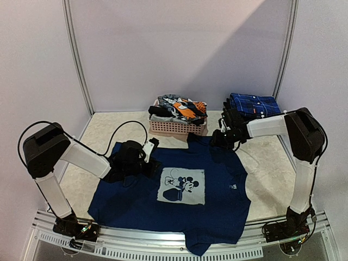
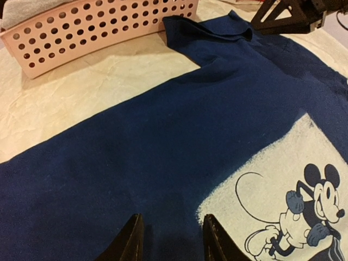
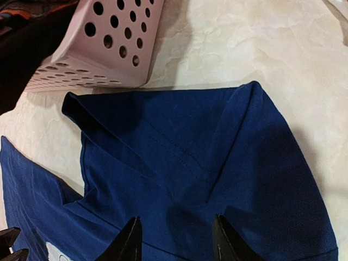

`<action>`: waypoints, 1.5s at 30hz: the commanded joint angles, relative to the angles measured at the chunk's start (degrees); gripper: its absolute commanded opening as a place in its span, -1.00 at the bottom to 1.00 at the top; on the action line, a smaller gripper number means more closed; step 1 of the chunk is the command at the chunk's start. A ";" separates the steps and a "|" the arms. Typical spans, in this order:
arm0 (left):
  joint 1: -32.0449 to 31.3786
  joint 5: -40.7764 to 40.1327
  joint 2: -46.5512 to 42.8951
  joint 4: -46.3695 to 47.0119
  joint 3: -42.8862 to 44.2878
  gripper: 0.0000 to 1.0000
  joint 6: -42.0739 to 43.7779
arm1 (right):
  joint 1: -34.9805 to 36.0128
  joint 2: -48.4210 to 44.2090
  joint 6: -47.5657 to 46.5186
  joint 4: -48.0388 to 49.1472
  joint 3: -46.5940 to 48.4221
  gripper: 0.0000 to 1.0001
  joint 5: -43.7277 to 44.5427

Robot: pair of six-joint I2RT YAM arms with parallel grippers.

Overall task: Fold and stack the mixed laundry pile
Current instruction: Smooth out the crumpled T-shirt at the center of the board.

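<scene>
Just in front of the pink basket (image 1: 179,129), on the top view, we see the navy T-shirt (image 1: 217,190) spread flat on the table (image 1: 103,130). Its collar points to the right and its pale cartoon print (image 1: 184,186) faces up. The rest of the laundry pile (image 1: 182,107) is heaped inside the basket, and a folded blue plaid garment (image 1: 253,104) lies just to the right of the basket. The left gripper (image 1: 152,167) is low over the shirt in front of the basket's left end, beside the print. The right gripper (image 1: 218,142) is at the shirt's sleeve, in front of the basket's right end. From up here we cannot tell how either pair of jaws stands.

On the left wrist view, the left gripper (image 2: 169,231) has its fingers (image 2: 129,242) spread apart, with bare navy cloth between them and nothing pinched. The print (image 2: 283,185) begins just beside one finger, and the basket (image 2: 98,27) stands beyond the shirt (image 2: 163,136).

On the right wrist view, the right gripper (image 3: 176,234) is likewise spread, its fingers (image 3: 128,242) apart over the creased sleeve (image 3: 217,141). The sleeve tip lies close to the basket (image 3: 103,43), and we cannot tell whether they touch.
</scene>
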 commanded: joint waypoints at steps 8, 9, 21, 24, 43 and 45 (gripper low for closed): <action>-1.06 0.66 2.23 2.39 -0.65 -0.25 0.33 | -0.73 4.54 -0.35 -1.25 4.27 -0.35 -0.95; -1.06 0.65 2.34 2.48 -0.65 -0.26 0.38 | -0.80 4.72 -0.35 -1.21 4.49 -0.40 -0.90; -1.06 0.38 3.48 2.50 0.06 -0.28 0.69 | -1.90 6.76 -0.94 -2.22 8.28 -0.97 -1.43; -1.06 0.23 3.50 2.50 0.06 -0.28 0.79 | -2.16 7.01 -1.29 -2.53 9.48 -1.00 -1.54; -1.06 -0.20 3.82 2.33 0.33 -0.30 0.80 | -5.05 9.80 1.02 -3.30 16.44 -1.00 -4.02; -1.06 -0.27 3.82 2.13 0.40 -0.30 0.80 | -5.41 10.25 1.39 -3.11 16.92 -1.00 -4.40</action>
